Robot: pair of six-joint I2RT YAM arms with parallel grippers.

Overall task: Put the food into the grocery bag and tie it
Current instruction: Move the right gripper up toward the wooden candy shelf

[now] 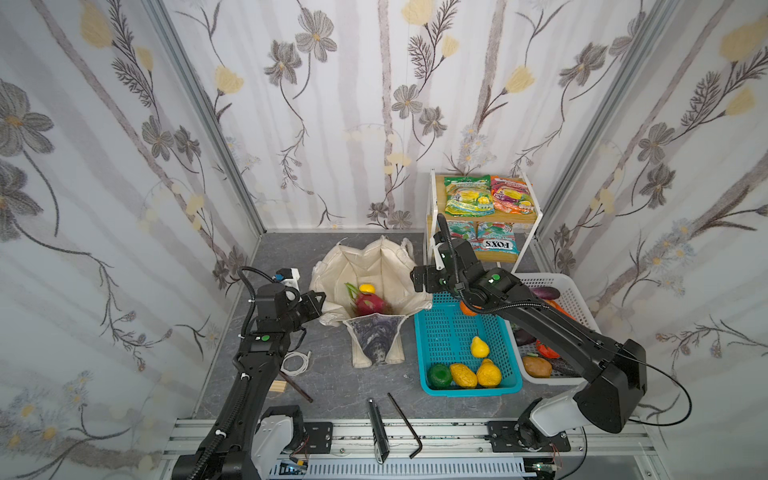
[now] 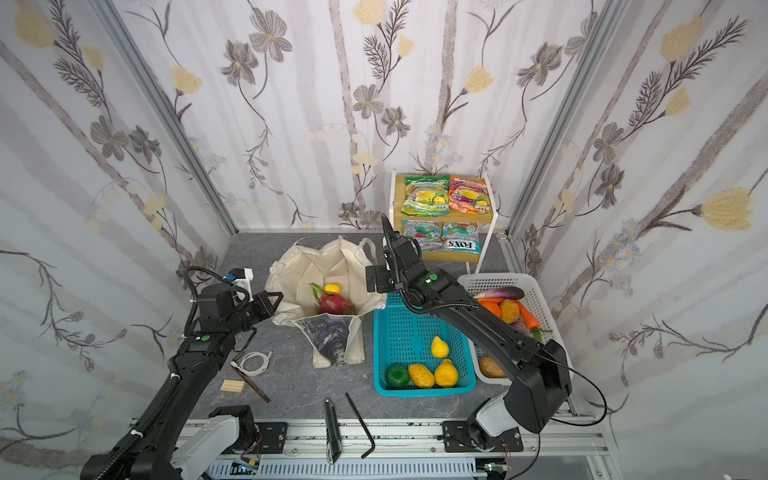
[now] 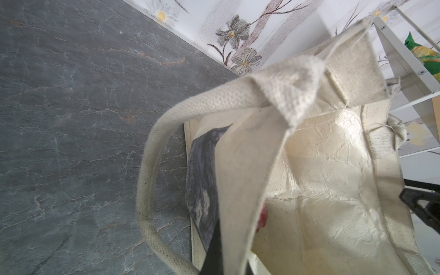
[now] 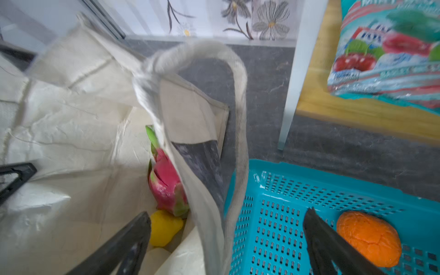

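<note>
The cream grocery bag (image 1: 374,266) (image 2: 320,266) stands open in the middle of the table. Inside it lie the magenta dragon fruit (image 1: 368,305) (image 4: 164,183) and a small round yellow fruit (image 1: 366,288) (image 4: 164,228). My left gripper (image 1: 322,301) (image 3: 228,262) is shut on the bag's left rim. My right gripper (image 1: 417,282) (image 4: 226,214) is open. Its fingers straddle the bag's right rim and a loop handle (image 4: 240,119) without gripping them. The green-yellow snack packet (image 1: 467,195) and the orange snack packet (image 1: 512,195) lie on the rack's top shelf.
A teal basket (image 1: 440,332) beside the bag holds an orange (image 4: 369,238), a pear and lumpy yellow fruits. A white basket (image 1: 573,291) of vegetables sits further right. FOX'S packets (image 1: 496,243) fill the rack's lower shelf. A hex key (image 1: 405,424), a cable (image 1: 295,361) and a wood block (image 1: 276,386) lie near the front.
</note>
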